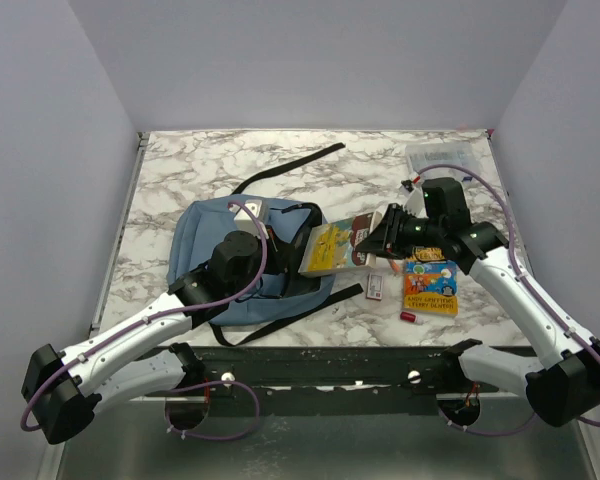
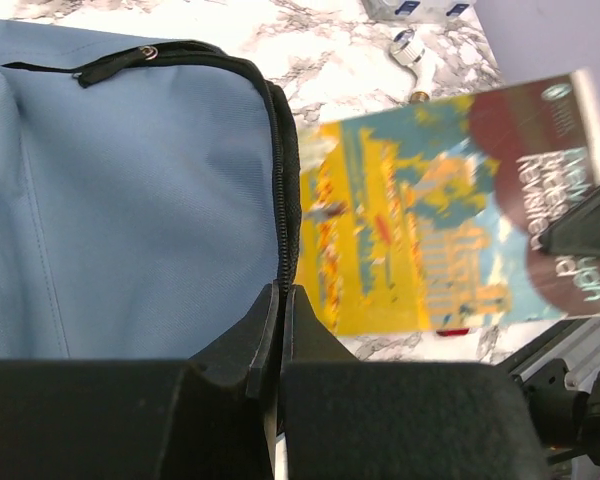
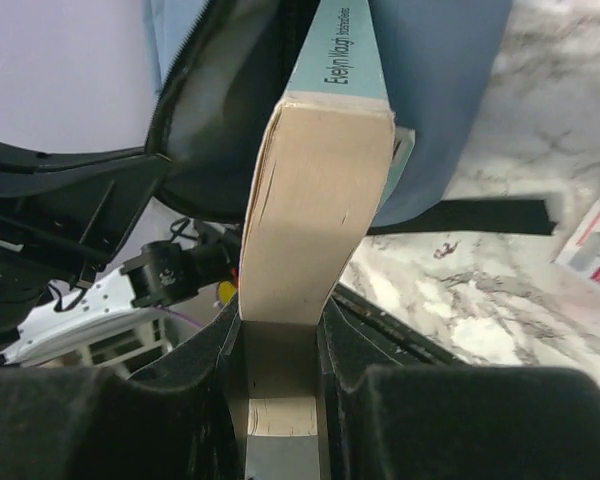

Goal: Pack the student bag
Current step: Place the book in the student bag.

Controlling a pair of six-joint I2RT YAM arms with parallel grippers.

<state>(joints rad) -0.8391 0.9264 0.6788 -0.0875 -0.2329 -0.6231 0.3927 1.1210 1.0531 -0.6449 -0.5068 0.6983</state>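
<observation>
the left gripper [image 2: 280, 305] had its fingers pressed together on the dark zipper edge of the student bag [image 2: 130, 200], pinching the rim of the opening on the bag's right side. the right gripper [image 3: 280, 335] was clamped on a paperback book [image 3: 315, 200], its two fingers flat against the covers, the cream page edges facing the wrist camera and the teal spine on top with the author's name, evelyn waugh, printed along it. the book's far end pointed at the bag's dark open mouth; whether it was already inside could not be told. from above, the book's yellow, teal and maroon cover overlapped the bag's right edge. the bag lay flat on the left half of the marble table [image 1: 180, 165], between the two arms: soft slate-blue fabric, smooth with faint stitch lines, a black zipper curving round its edge, a small pale tag near its top, and black straps trailing out toward the back of the table and toward the front edge. to the right of the book lay a colourful book [image 1: 430, 288], a small card [image 1: 376, 289] and a small red item [image 1: 408, 317], and a clear plastic box [image 1: 445, 158] sat at the far right corner.
</observation>
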